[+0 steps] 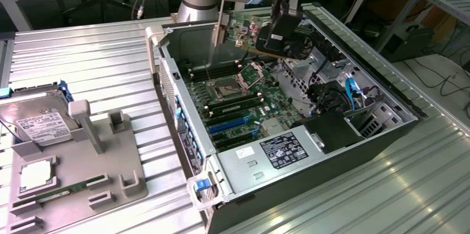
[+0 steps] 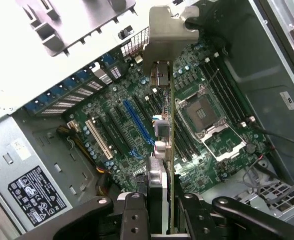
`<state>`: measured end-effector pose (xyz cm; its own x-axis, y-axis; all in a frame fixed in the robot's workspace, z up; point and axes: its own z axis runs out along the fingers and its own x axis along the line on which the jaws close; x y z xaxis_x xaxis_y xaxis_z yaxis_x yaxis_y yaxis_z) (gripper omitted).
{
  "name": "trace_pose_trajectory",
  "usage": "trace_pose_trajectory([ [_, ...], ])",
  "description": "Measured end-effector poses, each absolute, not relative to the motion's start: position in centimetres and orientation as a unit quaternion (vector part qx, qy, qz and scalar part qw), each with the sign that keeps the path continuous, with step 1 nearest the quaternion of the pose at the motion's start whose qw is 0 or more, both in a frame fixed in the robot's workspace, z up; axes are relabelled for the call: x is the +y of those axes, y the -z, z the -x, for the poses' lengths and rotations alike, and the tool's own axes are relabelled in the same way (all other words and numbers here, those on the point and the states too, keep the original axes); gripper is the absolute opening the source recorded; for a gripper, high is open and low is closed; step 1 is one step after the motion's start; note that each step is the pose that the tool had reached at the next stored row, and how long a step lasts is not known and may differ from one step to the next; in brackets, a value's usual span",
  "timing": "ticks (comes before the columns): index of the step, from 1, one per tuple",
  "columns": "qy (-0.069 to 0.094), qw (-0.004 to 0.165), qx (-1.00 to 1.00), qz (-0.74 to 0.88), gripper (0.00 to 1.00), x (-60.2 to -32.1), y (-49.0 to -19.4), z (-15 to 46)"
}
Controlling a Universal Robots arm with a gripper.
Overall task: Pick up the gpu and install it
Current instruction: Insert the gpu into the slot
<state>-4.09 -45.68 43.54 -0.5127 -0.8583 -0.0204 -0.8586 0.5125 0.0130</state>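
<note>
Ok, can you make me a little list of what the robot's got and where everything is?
gripper: black gripper, shut on the gpu
held thing: gpu, a flat green circuit card with a black fan and silver metal end bracket
where: above the green motherboard inside the open metal computer case, not in a slot
grey tray: silver hard drive with white label, long thin green memory stick

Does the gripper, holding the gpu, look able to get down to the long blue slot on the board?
Probably yes: the case is open-sided, the gripper holds the gpu above the board, and nothing lies over the blue slot.
</note>
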Motion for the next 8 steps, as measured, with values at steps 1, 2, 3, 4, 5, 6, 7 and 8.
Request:
trace_pose_trajectory([
  [1,-0.011,0.006,0.867,0.498,0.28,-45.69,-43.54,4.09],
  [2,-0.011,0.005,0.863,0.506,0.28,-45.69,-43.54,4.09],
  [3,-0.011,0.005,0.860,0.511,0.28,-45.70,-43.54,4.09],
  [4,-0.011,0.005,0.856,0.517,0.28,-45.70,-43.54,4.09],
  [5,-0.011,0.005,0.852,0.523,0.28,-45.71,-43.54,4.09],
  [6,-0.011,0.005,0.849,0.529,0.28,-45.71,-43.54,4.09],
  [7,-0.011,0.005,0.846,0.534,0.28,-45.71,-43.54,4.09],
  [8,-0.011,0.005,0.842,0.540,0.28,-45.71,-43.55,4.09],
])
